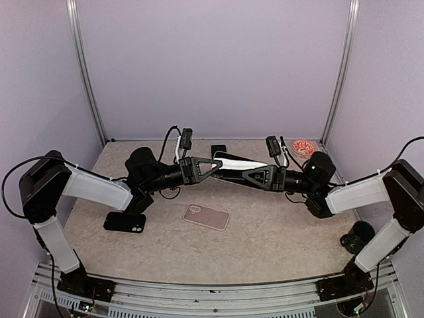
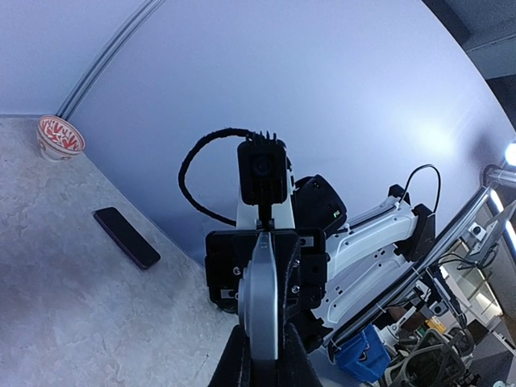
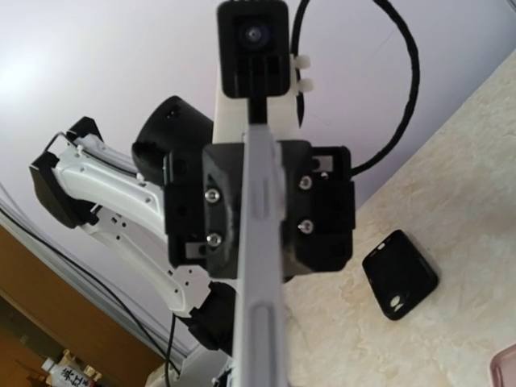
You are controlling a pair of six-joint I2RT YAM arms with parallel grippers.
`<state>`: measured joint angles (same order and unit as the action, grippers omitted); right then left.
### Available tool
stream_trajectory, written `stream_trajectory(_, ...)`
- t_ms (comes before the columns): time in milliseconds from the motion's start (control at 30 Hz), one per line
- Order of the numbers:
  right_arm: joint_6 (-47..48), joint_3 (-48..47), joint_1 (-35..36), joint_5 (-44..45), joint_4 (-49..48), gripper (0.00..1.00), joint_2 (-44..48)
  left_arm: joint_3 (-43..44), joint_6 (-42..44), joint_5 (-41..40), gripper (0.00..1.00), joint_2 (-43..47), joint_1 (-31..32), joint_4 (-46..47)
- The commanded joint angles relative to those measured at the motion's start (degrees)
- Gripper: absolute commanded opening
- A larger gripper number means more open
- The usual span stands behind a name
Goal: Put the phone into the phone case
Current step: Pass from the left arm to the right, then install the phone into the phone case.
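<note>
Black-faced slab (image 1: pixel 235 161) is up in the air mid-desk, held edge-on between the two arms. It reads as the phone, but could be phone w/ a white shell on it; can't tell. L jaws pinch its left end and R jaws are pressed shut on its right end, so both have it. It hangs behind and above the pink case (image 1: pixel 206 216), not touching it.

Step in hand (my read): a two-arm hold, either a handover or a regrip before seating.
- Both wrist views show the slab thin-edge-on, so grip area is small. Any twist betw. arms could pop it out, so move both together and w/o torque.
- Only one arm should let go, and only if the other's pinch sits well onto the slab, not on the tip.
- For seating, lay the slab flat, match the camera corner to the case cutout, get one edge in first, then press round.

Containers:
- Pink case lies flat on the desk (image 1: pixel 278 225), near centre, nothing in it. Cutout is at its left end.
- Black case (image 1: pixel 124 222) lies flat near the L arm and looks empty; desk shows thru the cutout in the R wrist view.
- Bowl (image 1: pixel 303 147) w/ red pattern sits in the back R corner; contents not readable.
- Dark phone (image 2: pixel 126 237) lies loose at the back of the desk, in no case.
</note>
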<state>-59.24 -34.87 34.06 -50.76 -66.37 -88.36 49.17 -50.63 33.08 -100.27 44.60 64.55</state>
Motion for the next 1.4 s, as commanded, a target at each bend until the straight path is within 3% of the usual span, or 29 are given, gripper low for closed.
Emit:
stream_trajectory(0, -0.1, -1.6, 1.2, -4.1, -3.7, 0.0, 0.8, -0.3, 0.8, -4.3, 0.11, -0.7, -1.9, 1.2)
stream_trajectory(200, 1.7, -2.1, 1.2, -3.9, -0.2, 0.0, 1.9, -1.5, 0.8, -4.2, 0.4, 0.7, -3.0, 0.6)
stream_trajectory(333, 3.3, -2.0, 1.1, -3.5, 2.4, 0.0, 3.0, -2.9, 1.4, -4.5, 0.64, 2.2, -3.7, -0.4)
stream_trajectory(567, 5.9, -1.6, 1.1, -1.5, 11.2, 0.0, 5.4, -7.1, 3.6, -7.2, 0.88, 6.7, -4.8, -5.2)
stream_trajectory(933, 2.6, -0.8, 1.3, 7.6, 27.4, 0.0, 7.0, -15.1, 4.7, -13.5, 0.95, 13.0, -6.8, -12.7)
stream_trajectory(1367, -2.7, -3.6, 5.7, 14.1, 30.9, 0.0, 1.4, -21.2, 2.6, -18.0, 0.96, 13.4, -8.3, -13.2)
